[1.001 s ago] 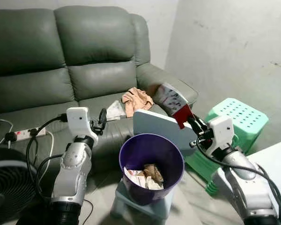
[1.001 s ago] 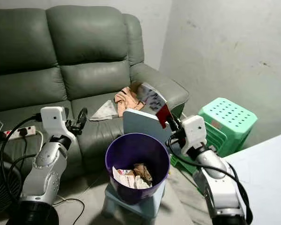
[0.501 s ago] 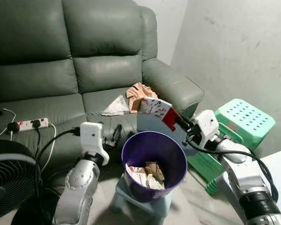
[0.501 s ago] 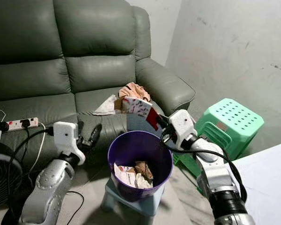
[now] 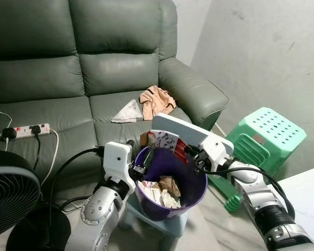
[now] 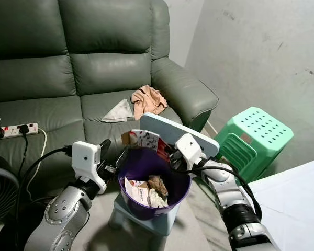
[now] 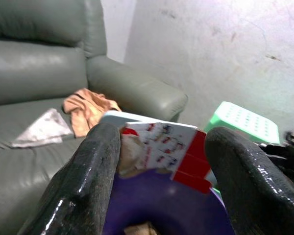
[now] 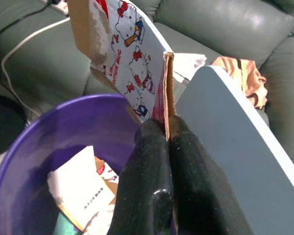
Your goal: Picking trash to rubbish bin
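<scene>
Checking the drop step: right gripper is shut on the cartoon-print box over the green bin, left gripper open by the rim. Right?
One thing is wrong: the bin is purple, not green; the green thing is the stool beside it, as the left eye view shows. The rest holds: the right gripper is shut on the box, and the left gripper is open by the rim.

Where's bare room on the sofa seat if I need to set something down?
Free: the sofa seat between the power strip and the white paper. Crowded: by the armrest, paper and orange cloth; over the purple bin, the right tool with the carton, left tool alongside.
</scene>
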`<state>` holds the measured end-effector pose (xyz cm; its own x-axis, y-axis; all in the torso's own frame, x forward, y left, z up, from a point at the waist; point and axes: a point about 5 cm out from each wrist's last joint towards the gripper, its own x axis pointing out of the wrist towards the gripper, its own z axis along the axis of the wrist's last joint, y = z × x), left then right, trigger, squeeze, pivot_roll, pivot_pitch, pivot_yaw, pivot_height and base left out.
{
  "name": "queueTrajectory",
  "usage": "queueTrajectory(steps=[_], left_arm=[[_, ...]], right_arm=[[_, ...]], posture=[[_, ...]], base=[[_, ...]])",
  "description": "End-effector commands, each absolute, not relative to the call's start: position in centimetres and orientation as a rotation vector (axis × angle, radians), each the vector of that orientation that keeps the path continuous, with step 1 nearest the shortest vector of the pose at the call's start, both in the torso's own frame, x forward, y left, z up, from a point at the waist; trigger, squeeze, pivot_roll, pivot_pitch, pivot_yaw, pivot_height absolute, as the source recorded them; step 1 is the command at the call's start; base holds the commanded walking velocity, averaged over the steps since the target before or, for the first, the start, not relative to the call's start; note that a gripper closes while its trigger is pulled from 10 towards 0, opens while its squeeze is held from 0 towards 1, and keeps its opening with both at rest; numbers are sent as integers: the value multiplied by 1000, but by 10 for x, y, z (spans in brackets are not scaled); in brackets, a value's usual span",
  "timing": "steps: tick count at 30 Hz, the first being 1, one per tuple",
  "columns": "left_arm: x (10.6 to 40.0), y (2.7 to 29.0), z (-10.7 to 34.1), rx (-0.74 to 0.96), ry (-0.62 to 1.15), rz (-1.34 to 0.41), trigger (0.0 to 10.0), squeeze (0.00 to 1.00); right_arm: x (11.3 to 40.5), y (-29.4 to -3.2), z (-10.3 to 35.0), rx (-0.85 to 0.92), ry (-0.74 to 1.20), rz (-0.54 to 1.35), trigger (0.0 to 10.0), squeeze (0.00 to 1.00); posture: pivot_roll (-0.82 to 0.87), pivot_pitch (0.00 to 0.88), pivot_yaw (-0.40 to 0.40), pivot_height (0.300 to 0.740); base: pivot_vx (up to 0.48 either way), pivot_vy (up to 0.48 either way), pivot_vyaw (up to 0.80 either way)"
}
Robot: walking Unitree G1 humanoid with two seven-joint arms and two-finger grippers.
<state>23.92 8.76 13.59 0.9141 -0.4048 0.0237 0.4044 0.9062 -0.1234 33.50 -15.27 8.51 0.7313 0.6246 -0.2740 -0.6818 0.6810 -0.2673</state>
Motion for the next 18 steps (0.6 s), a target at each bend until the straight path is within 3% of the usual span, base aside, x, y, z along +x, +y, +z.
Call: queueTrajectory(steps=[1,18], left_arm=[[232,79,136,-148,22,-449,10000,0],[195,66,128,-159,118,-469,10000,0]], right_arm=[[336,-150,80,-389,184,740,10000,0],[338,-144,65,-475,273,730,10000,0]], posture=[[173,106,-159,740],[186,150,-173,740]], base=[[0,0,0],[0,0,0]])
